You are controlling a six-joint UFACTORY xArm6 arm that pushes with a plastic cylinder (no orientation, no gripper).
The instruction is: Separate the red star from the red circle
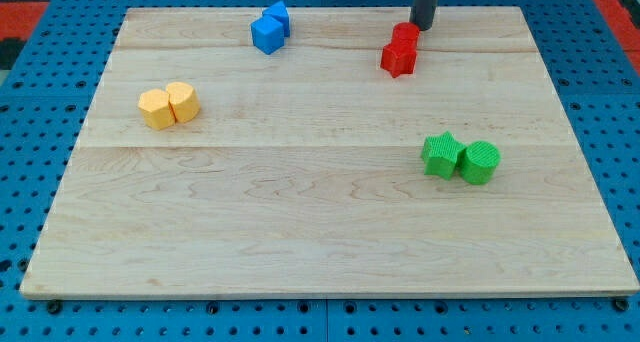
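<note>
nearest the view's bottom, the pale wooden board (320,242) lies bare, its grain and plank seams running from the view's left to the view's right; it rests on a blue pegboard surface (30,172) dotted with holes.

toward the view's right, at mid-depth, a green star (441,154) and a green cylinder (480,163) sit side by side, touching. across the board at the view's left, a yellow block (156,109) and a yellow heart (183,101) are pressed together; the first one's shape cannot be made out.

farther back, right of centre, the red star (398,56) stands against the red circle (406,34), the two in contact. the pair's long axis runs from the star, lower and slightly left, up to the circle, slightly right. which way the star's points face cannot be told.

my tip (423,27) stands just beside the red circle's upper right edge, near the board's far edge; whether it touches the block cannot be told. the arm carries only this dark rod, which has nothing to open, close or clamp.

at the far left of centre, two blue blocks (270,28) sit touching, shapes unclear. red flooring (40,17) shows at the view's top corners.
</note>
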